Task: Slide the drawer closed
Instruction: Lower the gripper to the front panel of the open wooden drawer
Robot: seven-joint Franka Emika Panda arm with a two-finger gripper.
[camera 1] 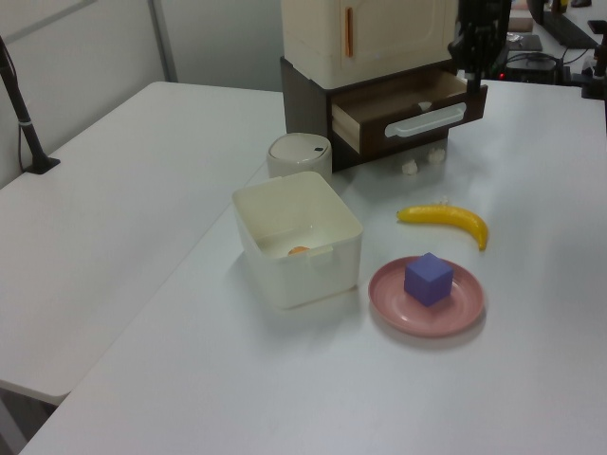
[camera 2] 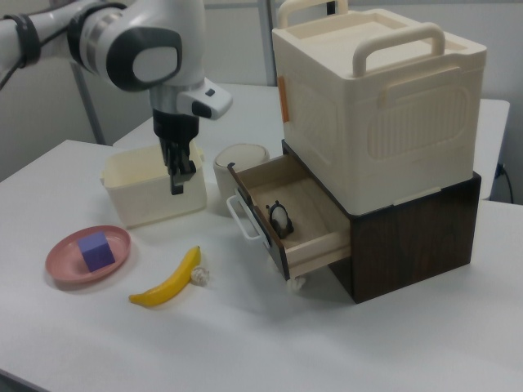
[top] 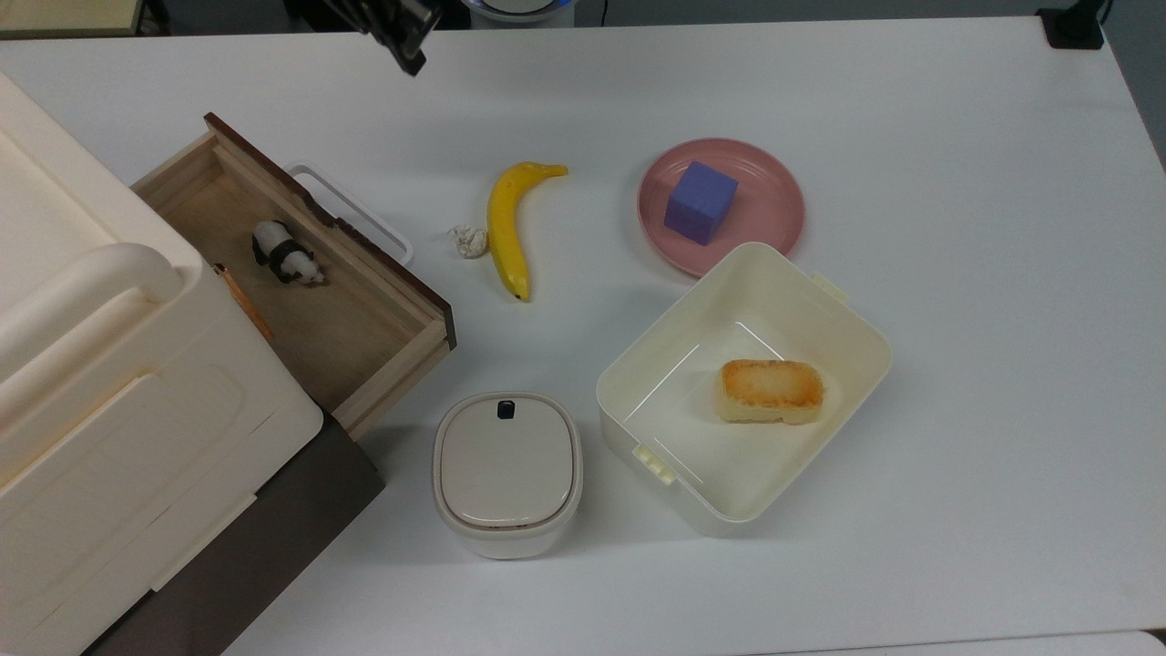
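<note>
The white bench (top: 956,273) carries a cream cabinet (camera 2: 377,106) on a dark base. The drawer (top: 301,273) stands pulled out from that base, at the top view's left, with a small panda (top: 285,253) inside. The gripper (camera 2: 177,183) hangs above the bench, apart from the drawer's white handle (camera 2: 243,216), holding nothing; its fingers are shut. A banana (top: 506,228) lies nearby.

Our arm reaches in from right view's upper left, white links bent at elbow, wrist turned straight down. Our gripper (camera 2: 176,181) hangs vertical below wrist, dark fingers pointing down, close together, nothing held between them. In top view, gripper (top: 407,56) pokes in from upper edge.
</note>
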